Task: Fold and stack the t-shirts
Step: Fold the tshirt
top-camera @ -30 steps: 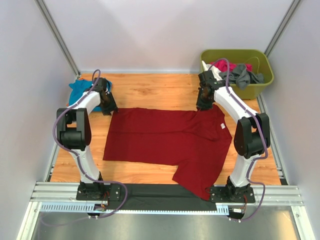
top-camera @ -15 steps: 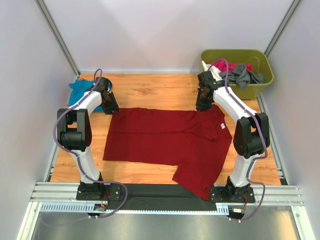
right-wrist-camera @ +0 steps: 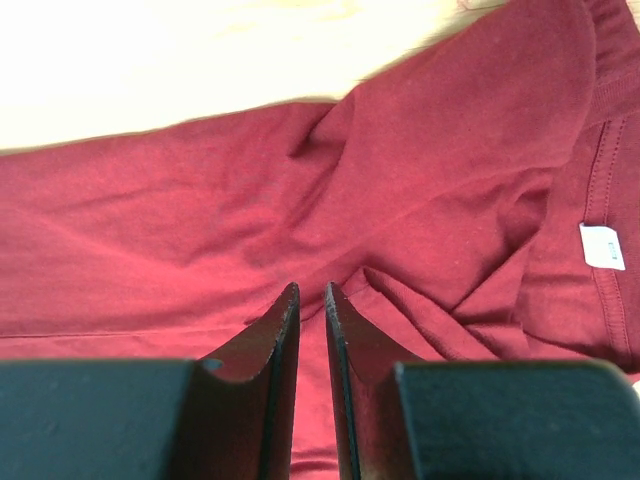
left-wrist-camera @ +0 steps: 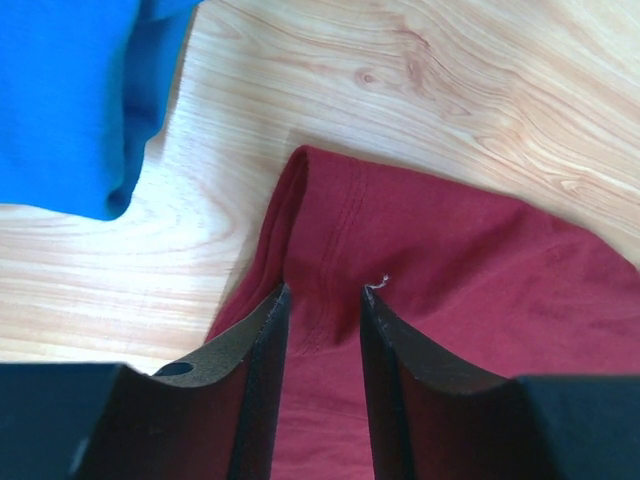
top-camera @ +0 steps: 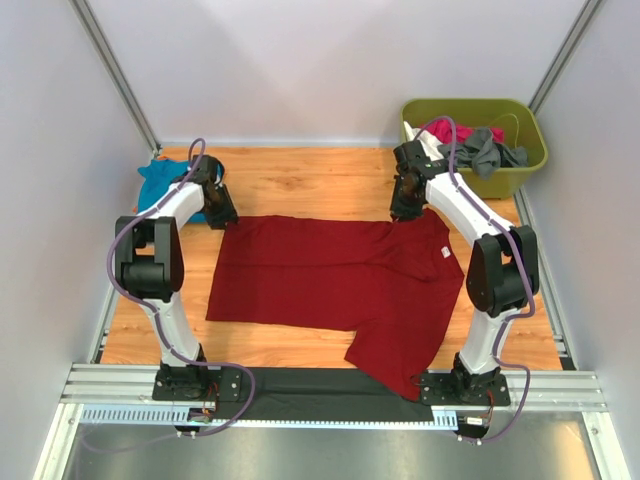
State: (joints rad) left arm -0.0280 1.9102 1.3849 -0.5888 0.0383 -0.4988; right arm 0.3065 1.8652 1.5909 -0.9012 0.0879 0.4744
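Note:
The dark red t-shirt (top-camera: 340,275) lies spread flat across the wooden table, one sleeve hanging toward the near edge. My left gripper (top-camera: 222,218) sits over its far left corner. In the left wrist view that gripper (left-wrist-camera: 323,295) straddles the hemmed corner of the red shirt (left-wrist-camera: 450,260), jaws apart with cloth lying in the gap. My right gripper (top-camera: 400,214) is at the far right shoulder, and in the right wrist view it (right-wrist-camera: 311,290) is nearly closed above a ridge of the red shirt (right-wrist-camera: 200,220); the white label (right-wrist-camera: 601,246) shows to the right. The teal-blue t-shirt (top-camera: 152,182) lies folded at the far left.
A green bin (top-camera: 530,165) with pink and grey garments stands at the far right corner. Teal cloth (left-wrist-camera: 70,90) lies close to the left gripper. White walls with metal posts enclose the table, and a black strip (top-camera: 300,385) runs along its near edge.
The left gripper's jaws have drawn closer together over the shirt corner. Both arms have barely shifted, and the shirt lies as before.

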